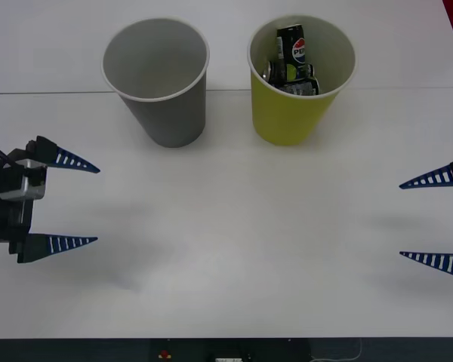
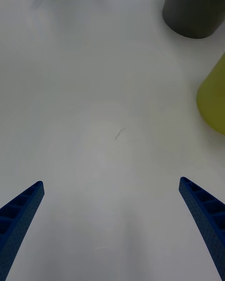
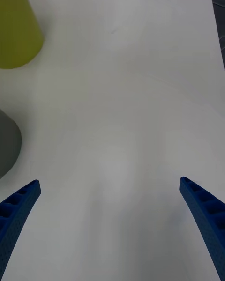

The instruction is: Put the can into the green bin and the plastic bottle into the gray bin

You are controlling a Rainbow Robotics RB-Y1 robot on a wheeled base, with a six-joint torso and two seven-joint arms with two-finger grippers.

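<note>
A broad white table (image 1: 226, 256) fills the scene, its open middle bare. Taking the large yellow-green tapered bin with a thin white rim (image 1: 298, 113) as the landmark at the far side, the large gray cup-shaped bin of the same form (image 1: 162, 105) stands just beside it toward the robot's left, apart and upright, and looks hollow inside. The left gripper (image 1: 64, 202) hangs well nearer the robot off that side, jaws spread wide on nothing; the right gripper (image 1: 434, 219) mirrors it opposite, equally wide, likely parked clear. The small black drink can with a round red-white-blue logo (image 1: 291, 47) already stands inside the green bin, among silvery cans. Nothing blocks either bin's mouth.
</note>
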